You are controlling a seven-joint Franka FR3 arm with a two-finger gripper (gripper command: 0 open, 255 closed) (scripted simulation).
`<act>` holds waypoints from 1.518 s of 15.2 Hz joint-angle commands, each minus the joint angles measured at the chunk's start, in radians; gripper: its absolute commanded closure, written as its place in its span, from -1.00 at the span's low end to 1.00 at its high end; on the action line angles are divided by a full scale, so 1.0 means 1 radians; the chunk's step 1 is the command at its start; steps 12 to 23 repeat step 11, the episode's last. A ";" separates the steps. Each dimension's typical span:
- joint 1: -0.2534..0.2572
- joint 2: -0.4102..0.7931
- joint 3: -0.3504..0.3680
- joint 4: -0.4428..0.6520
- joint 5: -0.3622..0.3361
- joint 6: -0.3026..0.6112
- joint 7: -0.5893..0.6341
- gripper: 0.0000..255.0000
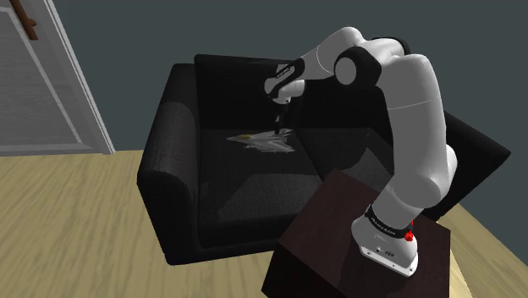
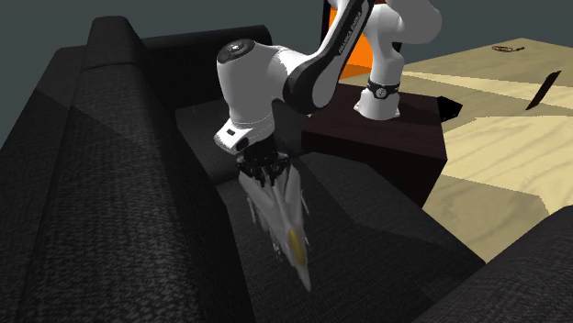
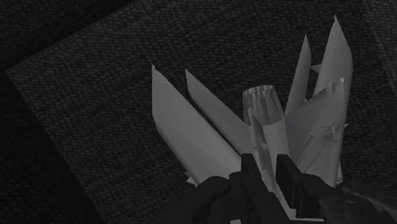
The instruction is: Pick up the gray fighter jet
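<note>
Shoulder view. At the far left stand a white door [image 1: 51, 76] and a wood floor [image 1: 76, 220], then the rounded armrest of a black sofa [image 1: 165, 173]. Near the frame's centre the gray fighter jet [image 1: 266, 142] lies on the seat cushion. The black tool [image 1: 281, 117] is at its tail, clenched on a thin part there. The jet looks light and stiff, with thin wings and fins that are likely fragile, so the body by the nozzle seems the safer hold. There is open room above, and the dark stand [image 1: 330, 229] sits at lower right.
</note>
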 commanded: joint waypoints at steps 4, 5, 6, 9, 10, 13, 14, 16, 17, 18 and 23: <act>0.006 -0.045 -0.012 0.002 -0.015 -0.044 0.009 1.00; 0.008 -0.054 -0.014 0.003 -0.018 -0.053 0.011 1.00; 0.009 -0.062 -0.016 0.004 -0.021 -0.062 0.013 1.00; 0.013 -0.086 -0.021 0.009 -0.030 -0.091 0.019 1.00; 0.013 -0.087 -0.022 0.009 -0.030 -0.092 0.019 1.00; 0.013 -0.087 -0.022 0.009 -0.030 -0.092 0.019 1.00; 0.013 -0.087 -0.022 0.009 -0.030 -0.092 0.019 1.00; 0.013 -0.087 -0.022 0.009 -0.030 -0.092 0.019 1.00; 0.013 -0.087 -0.022 0.009 -0.030 -0.092 0.019 1.00; 0.013 -0.087 -0.022 0.009 -0.030 -0.092 0.019 1.00; 0.013 -0.087 -0.022 0.009 -0.030 -0.092 0.019 1.00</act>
